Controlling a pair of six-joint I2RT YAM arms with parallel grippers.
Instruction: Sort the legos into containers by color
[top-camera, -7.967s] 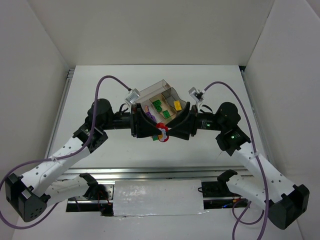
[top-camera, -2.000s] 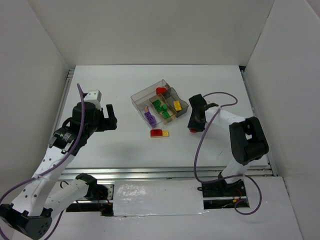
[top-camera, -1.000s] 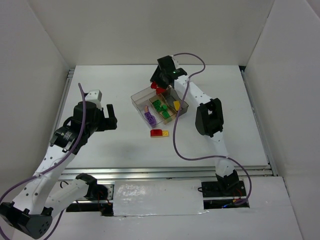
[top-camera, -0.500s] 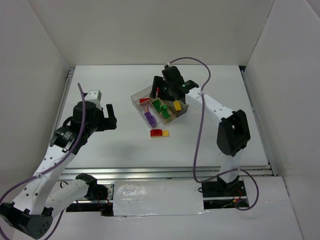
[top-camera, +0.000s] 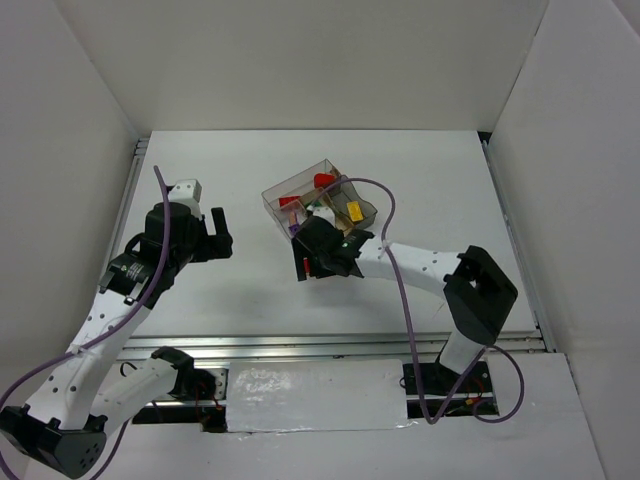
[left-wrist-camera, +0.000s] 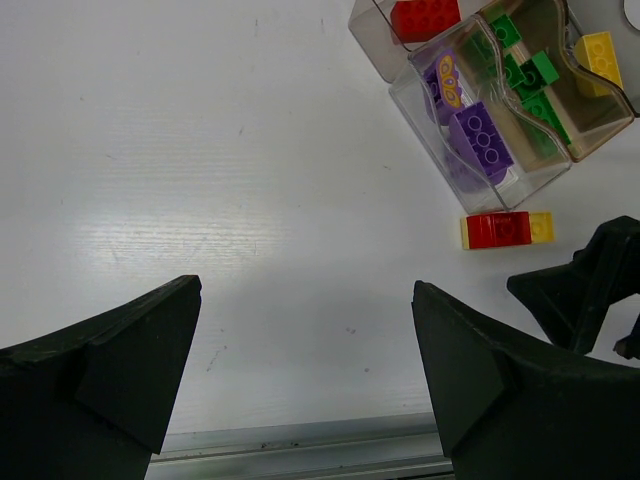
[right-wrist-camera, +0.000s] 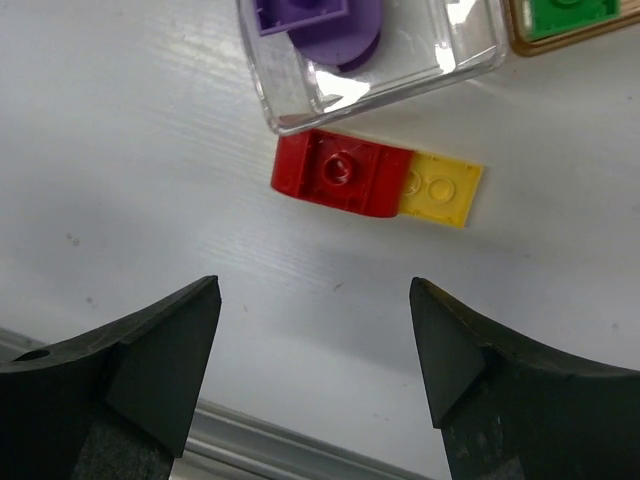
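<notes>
The containers stand at mid-table and hold legos: red, purple, green and yellow bricks in separate compartments. A red brick joined to a yellow plate lies on the table just in front of the clear purple compartment. My right gripper hovers open just short of that piece, with nothing between its fingers; from above the right gripper covers most of the piece. My left gripper stands wide open and empty over bare table, left of the containers, and appears from above as the left gripper.
A metal rail runs along the near table edge. White walls close in the table on three sides. The right arm's purple cable loops over the table beside the containers.
My right arm has swung from above the containers down to the red-and-yellow piece, and its jaws have opened wider. The left arm has moved down and to the left.
</notes>
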